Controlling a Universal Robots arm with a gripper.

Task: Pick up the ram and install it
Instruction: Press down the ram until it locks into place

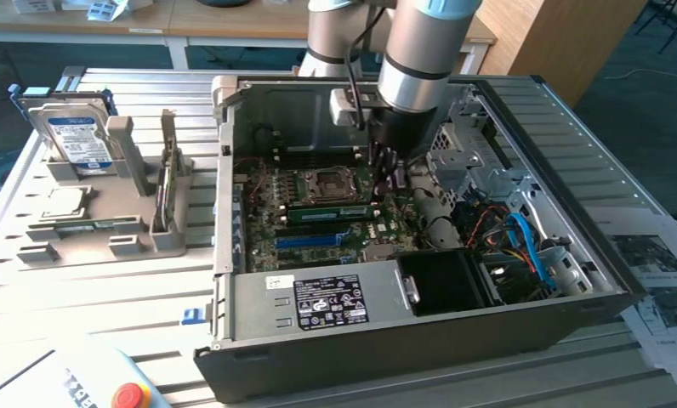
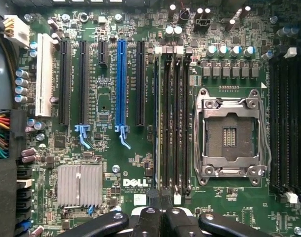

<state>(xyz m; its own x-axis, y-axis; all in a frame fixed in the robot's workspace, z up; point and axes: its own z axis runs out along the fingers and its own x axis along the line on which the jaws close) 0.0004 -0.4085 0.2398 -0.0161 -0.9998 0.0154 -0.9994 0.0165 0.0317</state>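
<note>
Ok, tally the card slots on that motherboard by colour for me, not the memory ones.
black slots: 4, one of them short
blue slot: 1
white slot: 1
Total: 6

The gripper's [image 1: 386,166] fingertips are visible inside the computer case [image 1: 429,340] in the exterior view. The picture's edge cuts off the red button [image 1: 128,396] at the table's corner.
</note>
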